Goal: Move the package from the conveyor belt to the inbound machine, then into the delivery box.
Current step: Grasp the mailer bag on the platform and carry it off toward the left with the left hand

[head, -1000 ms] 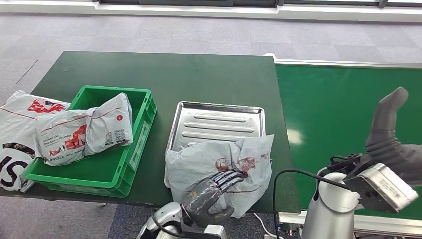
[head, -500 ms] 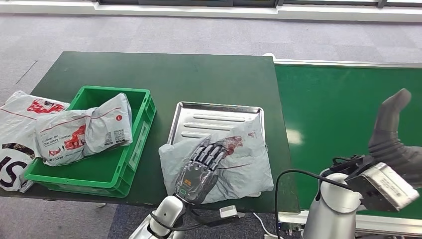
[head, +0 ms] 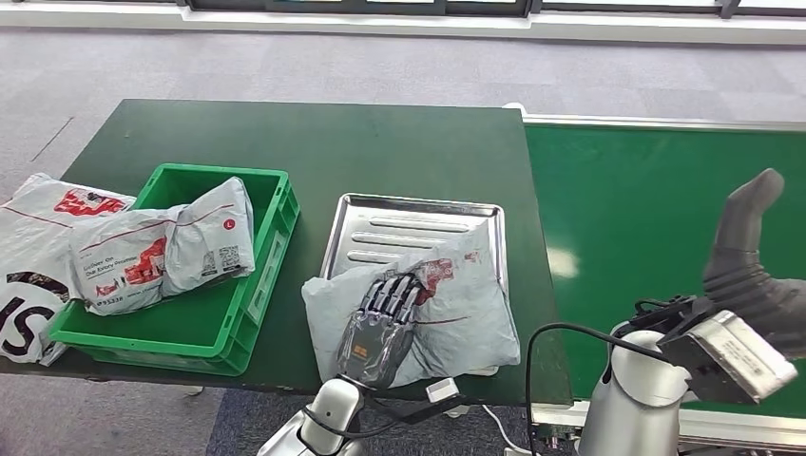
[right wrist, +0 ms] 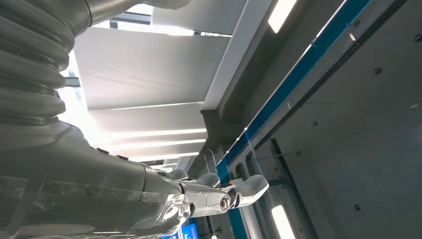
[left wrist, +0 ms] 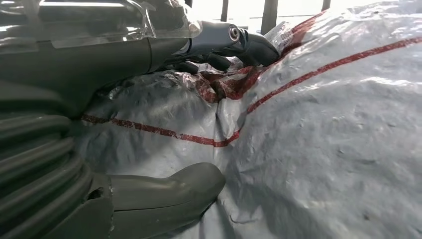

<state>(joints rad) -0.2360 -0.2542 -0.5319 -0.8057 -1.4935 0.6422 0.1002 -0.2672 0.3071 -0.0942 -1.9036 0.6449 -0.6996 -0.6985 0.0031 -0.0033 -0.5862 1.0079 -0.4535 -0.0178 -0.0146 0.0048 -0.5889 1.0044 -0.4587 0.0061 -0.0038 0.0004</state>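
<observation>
green table (head: 285, 142), near edge: left hand (head: 378, 323) flat, fingers spread on package (head: 456, 313) overlapping tray (head: 418, 217)

The robot's right hand (right wrist: 219, 191), fingers extended and empty, points toward ceiling panels (right wrist: 149, 67) and strip lights (right wrist: 283, 15) beyond its fingertips.

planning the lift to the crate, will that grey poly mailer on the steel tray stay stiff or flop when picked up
Probably floppy: the grey poly mailer is creased and dented under the left hand. Its glossy film looks slippery. It overhangs the steel tray, so unsupported ends would likely sag.
</observation>
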